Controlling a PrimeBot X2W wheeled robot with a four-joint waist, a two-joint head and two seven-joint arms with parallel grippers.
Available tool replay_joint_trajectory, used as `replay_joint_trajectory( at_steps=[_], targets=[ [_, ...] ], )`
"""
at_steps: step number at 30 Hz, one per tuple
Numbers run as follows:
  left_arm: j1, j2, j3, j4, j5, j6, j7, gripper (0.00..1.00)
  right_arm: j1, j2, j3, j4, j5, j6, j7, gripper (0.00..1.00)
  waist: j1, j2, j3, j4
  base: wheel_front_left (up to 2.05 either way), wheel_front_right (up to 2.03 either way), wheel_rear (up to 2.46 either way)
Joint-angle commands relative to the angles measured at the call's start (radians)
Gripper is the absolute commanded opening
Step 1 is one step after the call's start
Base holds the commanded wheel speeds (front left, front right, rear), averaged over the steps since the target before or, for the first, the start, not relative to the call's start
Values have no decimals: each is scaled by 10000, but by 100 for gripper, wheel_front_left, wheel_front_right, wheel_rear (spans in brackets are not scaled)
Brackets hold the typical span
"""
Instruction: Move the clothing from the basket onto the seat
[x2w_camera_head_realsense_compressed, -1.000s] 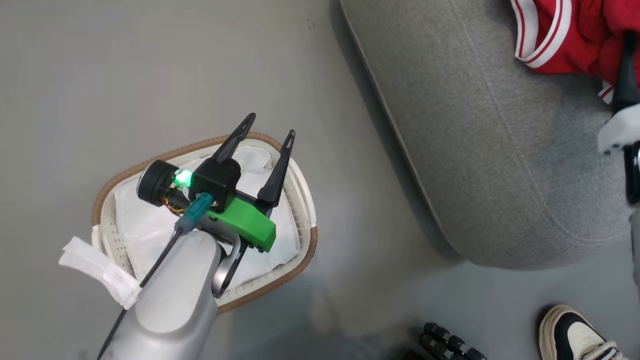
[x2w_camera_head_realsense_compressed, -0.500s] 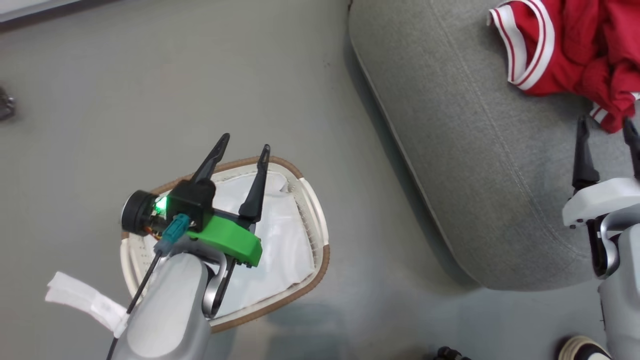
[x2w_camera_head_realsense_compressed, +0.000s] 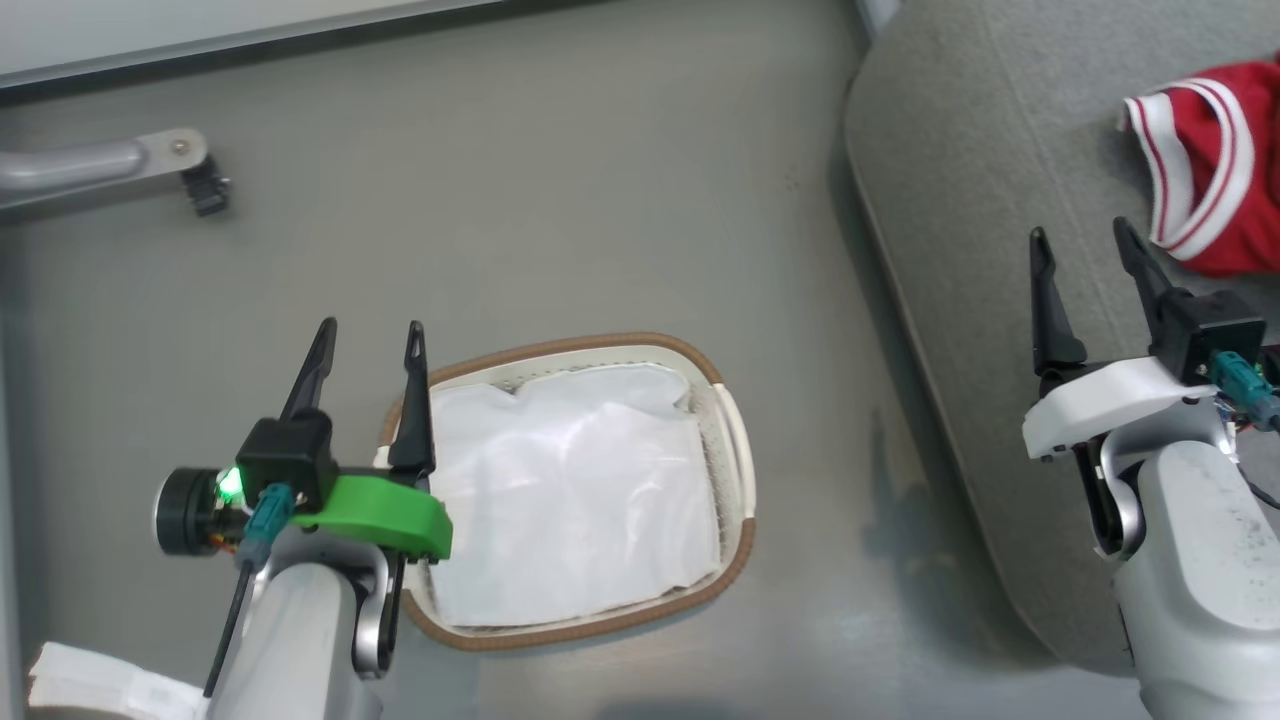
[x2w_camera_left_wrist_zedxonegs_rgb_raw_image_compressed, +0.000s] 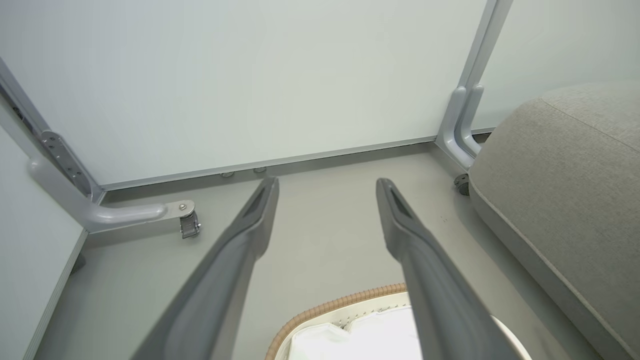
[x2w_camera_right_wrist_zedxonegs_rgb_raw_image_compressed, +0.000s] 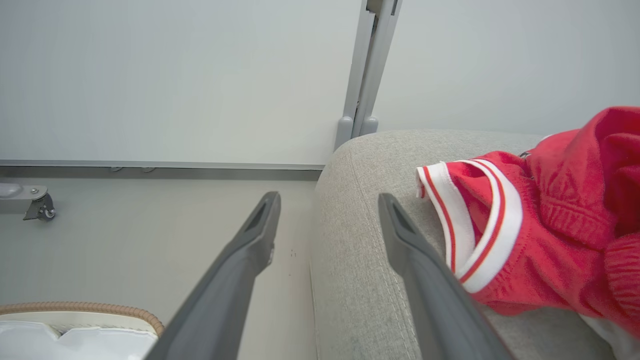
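Observation:
Red clothing (x2w_camera_head_realsense_compressed: 1215, 175) with white-striped trim lies on the grey seat (x2w_camera_head_realsense_compressed: 980, 200) at the upper right; the right wrist view shows the clothing (x2w_camera_right_wrist_zedxonegs_rgb_raw_image_compressed: 545, 225) bunched on the seat (x2w_camera_right_wrist_zedxonegs_rgb_raw_image_compressed: 360, 260). The white basket (x2w_camera_head_realsense_compressed: 735, 440) with a brown rim stands on the floor and holds only a flat white liner sheet (x2w_camera_head_realsense_compressed: 570, 510). My left gripper (x2w_camera_head_realsense_compressed: 368, 335) hangs open and empty over the basket's left end. My right gripper (x2w_camera_head_realsense_compressed: 1082, 240) is open and empty above the seat's near part, just left of the clothing.
A pale wall panel with grey frame legs and castors (x2w_camera_head_realsense_compressed: 200, 185) runs along the far side of the grey floor. A frame post (x2w_camera_right_wrist_zedxonegs_rgb_raw_image_compressed: 362, 90) stands behind the seat. A white cloth strip (x2w_camera_head_realsense_compressed: 100, 685) hangs from my left forearm.
The head view has swung, so basket and seat sit further right in the picture. My right arm has drawn back from the clothing and come fully into view. A shoe at the lower right has left the picture.

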Motion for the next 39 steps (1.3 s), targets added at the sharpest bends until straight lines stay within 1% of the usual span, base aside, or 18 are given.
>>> replay_joint_trajectory(
  at_steps=[1, 6, 10, 16, 26, 31, 32, 36, 39],
  targets=[
    [293, -42, 156, 16, -7, 58, -1, 100, 33, 10, 65, -41, 18, -15, -15, 100, 0, 0, -516, 745, 0, 0, 0],
    [628, -86, 745, -24, -120, 139, -1, 100, 230, 210, 170, -87, -36, -15, -15, 100, 0, 0, -768, 1139, 0, 0, 0],
    [946, -116, 978, -25, 2, 122, -1, 100, 461, 357, 218, -68, -14, -15, -15, 100, 0, 0, -1034, 1309, 0, 0, 0],
    [1470, -115, 1100, -56, -201, 56, -1, 100, 999, 529, 496, -52, 20, -15, -15, 100, 0, 0, -1470, 1291, 0, 0, 0],
    [2409, -115, 1291, -230, -384, -189, -1, 100, 2008, 739, 638, -4, 138, -15, -15, 100, 0, 0, -2215, 1310, 0, 0, 0],
    [2820, -114, 1349, -271, -662, -312, -1, 100, 2325, 767, 694, 28, 165, -15, -17, 100, 0, 0, -2411, 1327, 0, 0, 0],
    [2741, -128, 1312, -247, -637, -288, 2, 0, 2188, 765, 694, 29, 106, 0, -2, 0, 0, 0, -2383, 1316, 0, 0, 0],
    [2810, -159, 1281, 44, -700, -289, 30, 0, 2378, 856, 670, 328, 168, 0, 34, 0, 0, 0, -2411, 1320, 0, 0, 0],
    [2740, -157, 1376, 49, -1260, -317, 216, 0, 2347, 857, 535, 325, 749, 0, 258, 0, 0, 0, -2439, 1316, 0, 0, 0]
  ],
)
